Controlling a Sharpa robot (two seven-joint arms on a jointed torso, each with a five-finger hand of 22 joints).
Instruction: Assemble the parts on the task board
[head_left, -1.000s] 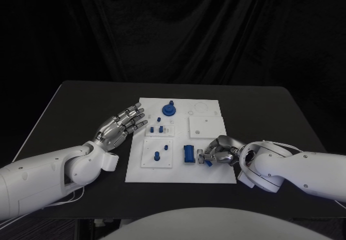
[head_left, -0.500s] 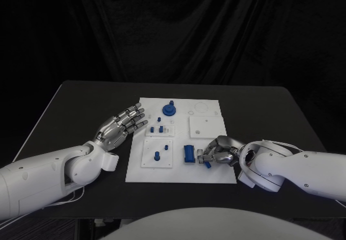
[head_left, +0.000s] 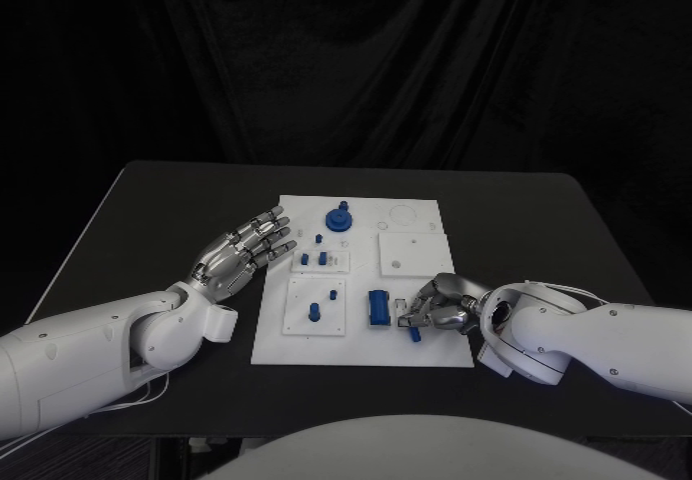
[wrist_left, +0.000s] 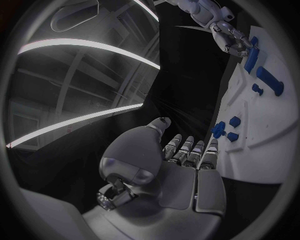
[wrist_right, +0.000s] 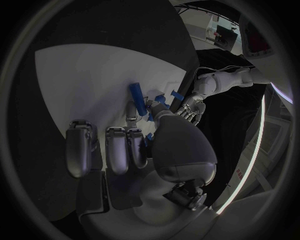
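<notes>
White board (head_left: 418, 352) at table (head_left: 144, 210) centre. Right hand (head_left: 437, 305) at board's near right part, fingers curled, pinching small blue piece (head_left: 415, 331) just right of upright blue block (head_left: 376, 305). Left hand (head_left: 242, 252) hovering just left of board, fingers straight and slightly spread, holding nothing. Blue knob (head_left: 339, 218) at board's far part; small blue pegs (head_left: 319, 303) on board's left half.

A lab: black-draped backdrop (head_left: 346, 80) behind a black table (head_left: 159, 220).
</notes>
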